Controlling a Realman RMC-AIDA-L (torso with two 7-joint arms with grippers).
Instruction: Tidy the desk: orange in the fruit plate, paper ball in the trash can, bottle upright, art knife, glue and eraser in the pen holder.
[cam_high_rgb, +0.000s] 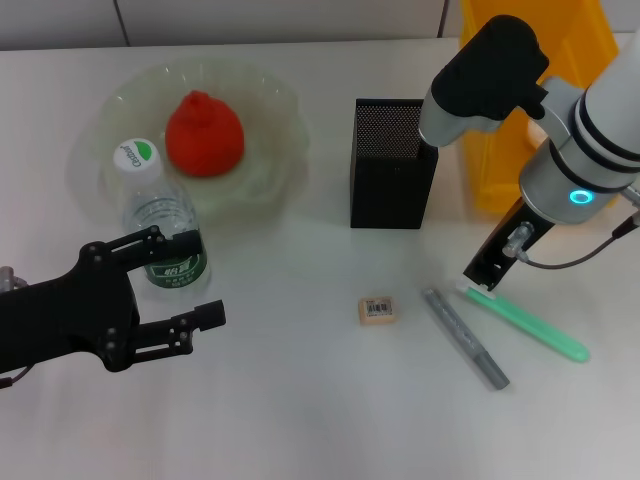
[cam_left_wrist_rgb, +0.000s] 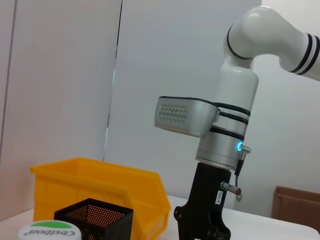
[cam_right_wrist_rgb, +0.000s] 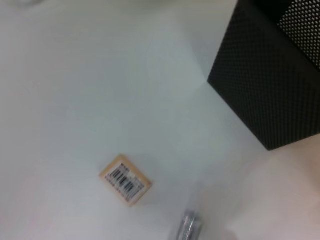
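The orange (cam_high_rgb: 204, 132) lies in the pale-green fruit plate (cam_high_rgb: 283, 110) at the back left. Just in front of the plate the bottle (cam_high_rgb: 163, 226) stands upright, its white cap (cam_left_wrist_rgb: 50, 231) up. My left gripper (cam_high_rgb: 208, 277) is open beside the bottle, its upper finger against the label. The eraser (cam_high_rgb: 376, 310) (cam_right_wrist_rgb: 125, 180) lies flat in front of the black mesh pen holder (cam_high_rgb: 392, 165) (cam_right_wrist_rgb: 270, 75). A grey slim tool (cam_high_rgb: 465, 338), apparently the art knife, and a green stick (cam_high_rgb: 530, 326), apparently the glue, lie to its right. My right gripper (cam_high_rgb: 482, 278) points down at the green stick's white end. The paper ball is partly visible in the yellow trash can.
The yellow trash can (cam_high_rgb: 490, 170) (cam_left_wrist_rgb: 100, 185) stands behind my right arm, to the right of the pen holder. The right arm's grey and white links (cam_left_wrist_rgb: 225, 130) rise over that corner. Bare white desk stretches across the front middle.
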